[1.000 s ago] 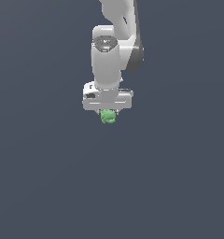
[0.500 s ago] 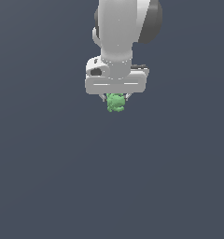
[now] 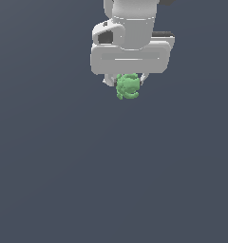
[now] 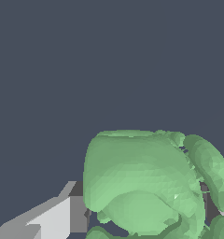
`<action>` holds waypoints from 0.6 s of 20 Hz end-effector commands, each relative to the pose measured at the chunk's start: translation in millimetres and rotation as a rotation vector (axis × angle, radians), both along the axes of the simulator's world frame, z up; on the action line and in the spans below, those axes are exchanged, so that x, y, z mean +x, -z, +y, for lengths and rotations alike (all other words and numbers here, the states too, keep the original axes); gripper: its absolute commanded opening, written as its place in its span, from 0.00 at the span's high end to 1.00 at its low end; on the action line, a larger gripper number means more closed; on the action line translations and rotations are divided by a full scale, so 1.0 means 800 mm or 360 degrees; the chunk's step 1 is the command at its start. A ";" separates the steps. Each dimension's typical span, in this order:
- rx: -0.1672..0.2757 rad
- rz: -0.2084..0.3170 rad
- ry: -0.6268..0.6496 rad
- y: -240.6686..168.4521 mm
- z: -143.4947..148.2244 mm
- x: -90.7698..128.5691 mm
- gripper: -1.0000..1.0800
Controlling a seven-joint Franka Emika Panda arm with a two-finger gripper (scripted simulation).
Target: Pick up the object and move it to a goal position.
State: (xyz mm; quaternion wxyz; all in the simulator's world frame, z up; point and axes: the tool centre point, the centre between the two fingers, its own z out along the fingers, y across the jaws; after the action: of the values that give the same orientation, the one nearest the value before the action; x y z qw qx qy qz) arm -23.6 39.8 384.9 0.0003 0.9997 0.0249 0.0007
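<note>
At the upper centre of the exterior view, my gripper (image 3: 127,84) was closed on the green object (image 3: 128,87), which hung between my fingers below my white hand, against a plain dark grey backdrop. In the wrist view, the lumpy object (image 4: 146,186) filled the lower right of the frame, beside one grey finger (image 4: 58,217). By my judgement, the pick-up was done; carrying it to the goal remained, and no goal marker was visible.

Flat even simulator light, no cast shadows, no glare, sharp faceted renders
</note>
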 end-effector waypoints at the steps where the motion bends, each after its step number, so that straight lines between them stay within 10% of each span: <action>1: 0.0001 0.0002 0.0001 -0.021 0.006 0.005 1.00; 12: 0.0001 0.0002 0.0001 -0.065 0.020 0.018 1.00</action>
State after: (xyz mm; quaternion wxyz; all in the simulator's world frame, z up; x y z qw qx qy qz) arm -9.8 54.9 434.1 0.0001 0.9997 0.0248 0.0002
